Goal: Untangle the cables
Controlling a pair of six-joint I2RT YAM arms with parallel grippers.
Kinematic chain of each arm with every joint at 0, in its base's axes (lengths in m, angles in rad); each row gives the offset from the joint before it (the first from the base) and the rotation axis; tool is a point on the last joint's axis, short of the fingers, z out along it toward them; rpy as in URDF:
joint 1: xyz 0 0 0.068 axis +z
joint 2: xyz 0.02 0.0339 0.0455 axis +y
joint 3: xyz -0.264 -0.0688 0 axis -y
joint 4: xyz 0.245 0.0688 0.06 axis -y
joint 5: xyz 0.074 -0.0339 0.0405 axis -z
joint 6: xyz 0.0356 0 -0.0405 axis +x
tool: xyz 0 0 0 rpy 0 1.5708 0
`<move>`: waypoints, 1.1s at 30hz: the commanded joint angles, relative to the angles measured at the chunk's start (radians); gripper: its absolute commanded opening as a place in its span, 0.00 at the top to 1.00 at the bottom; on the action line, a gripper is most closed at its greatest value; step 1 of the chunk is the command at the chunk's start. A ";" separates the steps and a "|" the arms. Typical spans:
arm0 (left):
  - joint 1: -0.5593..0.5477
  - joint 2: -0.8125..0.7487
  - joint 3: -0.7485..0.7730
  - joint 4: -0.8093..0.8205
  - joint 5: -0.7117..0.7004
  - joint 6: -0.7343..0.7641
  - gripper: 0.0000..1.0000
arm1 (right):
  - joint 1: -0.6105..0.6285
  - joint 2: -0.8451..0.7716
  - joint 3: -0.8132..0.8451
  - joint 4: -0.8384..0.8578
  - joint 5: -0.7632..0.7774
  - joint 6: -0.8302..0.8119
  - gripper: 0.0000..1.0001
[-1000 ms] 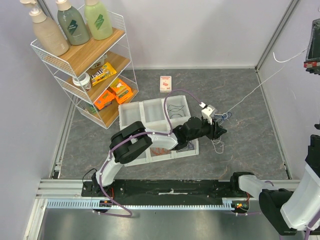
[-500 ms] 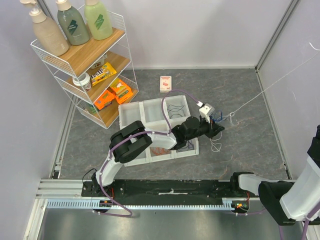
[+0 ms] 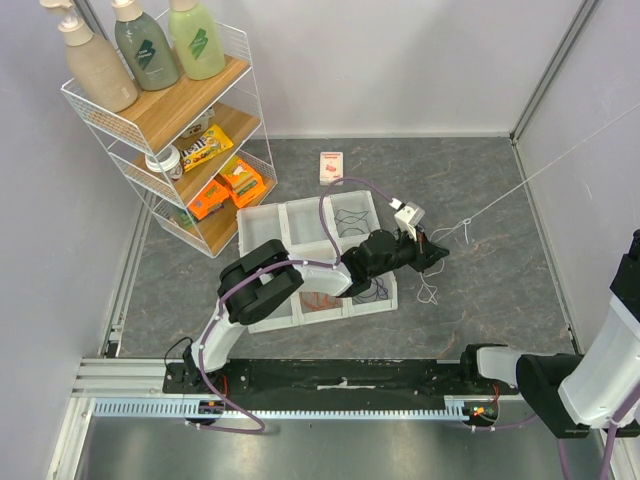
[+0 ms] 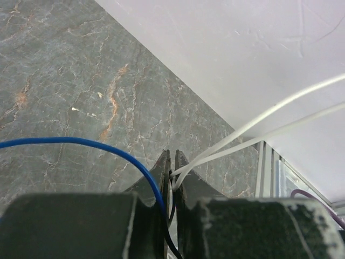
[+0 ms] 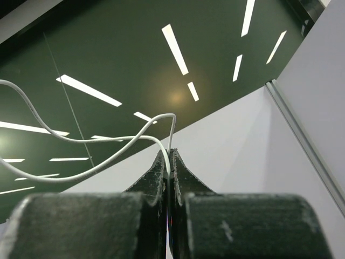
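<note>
Left gripper (image 3: 432,252), just right of the white bin tray (image 3: 262,225), is clamped on a white cable (image 3: 510,195) and a blue cable (image 4: 81,141). The white cable stretches far-right, out of the overhead view. Right gripper (image 5: 168,156), unseen from above, pinches a white cable too.

Bright, even overhead light.
</note>
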State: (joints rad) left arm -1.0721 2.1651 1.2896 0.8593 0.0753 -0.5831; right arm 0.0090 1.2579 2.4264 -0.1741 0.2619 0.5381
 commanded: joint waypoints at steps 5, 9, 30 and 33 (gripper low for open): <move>0.014 0.021 0.033 -0.068 0.087 0.008 0.64 | -0.001 -0.176 -0.333 0.145 0.026 -0.003 1.00; 0.012 -0.043 0.020 -0.133 0.187 0.029 0.41 | -0.003 -0.330 -0.665 0.139 0.036 -0.029 1.00; 0.015 -0.351 0.028 -0.589 0.316 0.068 0.21 | -0.001 -0.296 -0.802 -0.186 0.120 -0.104 1.00; 0.015 -0.242 0.260 -0.844 0.316 0.074 0.20 | -0.003 -0.279 -0.741 -0.196 0.119 -0.109 1.00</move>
State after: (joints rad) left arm -1.0595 1.8297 1.2949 0.2932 0.3721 -0.5133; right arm 0.0090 0.9707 1.5894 -0.3672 0.3683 0.4435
